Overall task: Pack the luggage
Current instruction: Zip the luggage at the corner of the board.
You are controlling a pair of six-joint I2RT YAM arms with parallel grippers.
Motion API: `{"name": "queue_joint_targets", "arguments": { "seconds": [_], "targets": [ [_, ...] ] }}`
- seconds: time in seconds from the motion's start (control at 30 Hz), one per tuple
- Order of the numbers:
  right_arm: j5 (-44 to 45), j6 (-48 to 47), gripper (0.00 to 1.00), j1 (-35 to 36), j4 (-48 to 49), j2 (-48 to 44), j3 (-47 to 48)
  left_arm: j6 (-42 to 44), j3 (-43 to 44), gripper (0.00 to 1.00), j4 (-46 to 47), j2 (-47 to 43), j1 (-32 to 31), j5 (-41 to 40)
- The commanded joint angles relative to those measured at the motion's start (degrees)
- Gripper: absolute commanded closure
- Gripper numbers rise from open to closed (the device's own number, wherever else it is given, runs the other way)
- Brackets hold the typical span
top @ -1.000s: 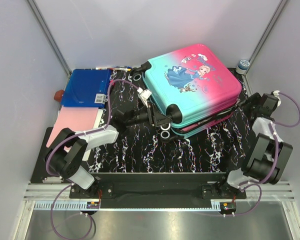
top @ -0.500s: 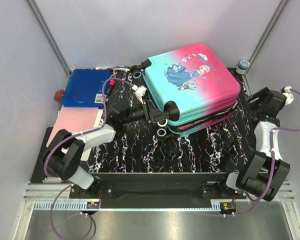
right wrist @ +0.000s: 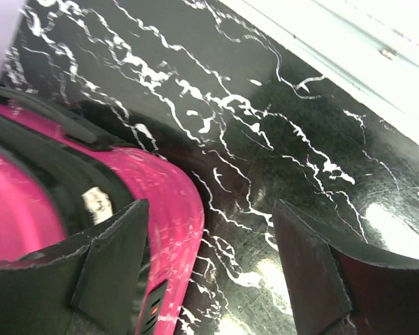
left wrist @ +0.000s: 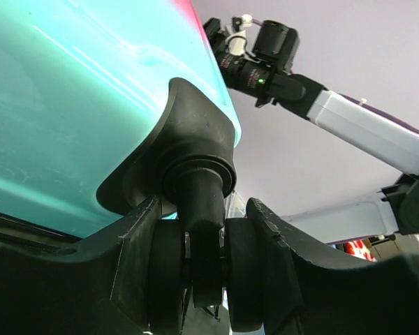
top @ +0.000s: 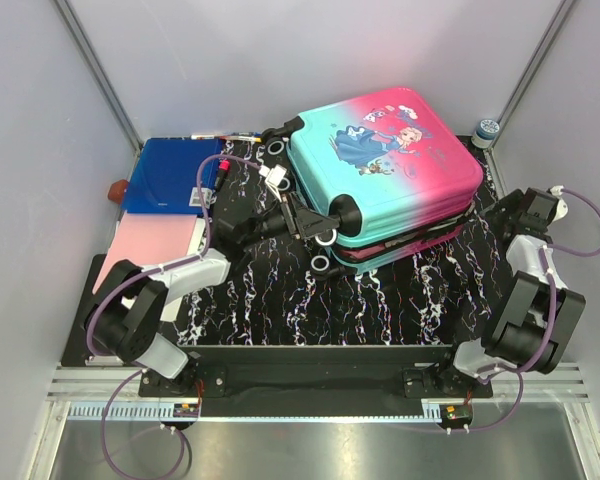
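The luggage (top: 385,165) lies flat on the mat, pink-to-teal printed shell upward, with a narrow gap between its two halves along the near side. My left gripper (top: 323,222) is at its near-left corner. In the left wrist view it (left wrist: 201,276) is shut on the upper shell's black twin wheel (left wrist: 195,202), one finger on each side. My right gripper (top: 506,214) is open at the suitcase's right side. In the right wrist view it (right wrist: 209,272) straddles the pink lower corner (right wrist: 171,202), with one finger (right wrist: 112,269) over the zip seam.
A flat blue folder (top: 170,175) and a pink sheet (top: 155,245) lie at the left, with a small red thing (top: 116,188) beside them. Pens (top: 225,137) lie behind the folder. A blue-lidded jar (top: 487,130) stands at the back right. Lower wheels (top: 321,263) rest on the marbled mat (top: 380,300).
My left gripper has drawn the held wheel slightly back and up, and the upper shell has shifted with it. My right wrist swung out to the right, then came back beside the suitcase.
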Motion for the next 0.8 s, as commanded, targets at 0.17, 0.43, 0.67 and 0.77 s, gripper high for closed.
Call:
{"name": "queue_joint_targets", "arguments": {
  "seconds": [0.17, 0.43, 0.67, 0.77],
  "targets": [
    [0.6, 0.9, 0.21, -0.1, 2.6, 3.9, 0.3, -6.9, 4.7, 1.0, 22.9, 1.9, -3.5, -1.1],
    [0.7, 1.3, 0.2, -0.1, 2.9, 4.8, 0.1, -7.6, 5.3, 1.0, 24.3, 3.5, -5.4, -2.2],
    [4.4, -0.1, 0.15, -0.2, 2.6, -0.3, -1.6, -5.7, 2.4, 1.0, 22.1, 3.2, -4.8, -3.8],
    [4.9, -0.5, 0.12, -0.3, 2.7, -3.7, -3.9, -5.1, 1.1, 1.0, 21.9, 3.0, -3.6, -4.8]
  ]
}}
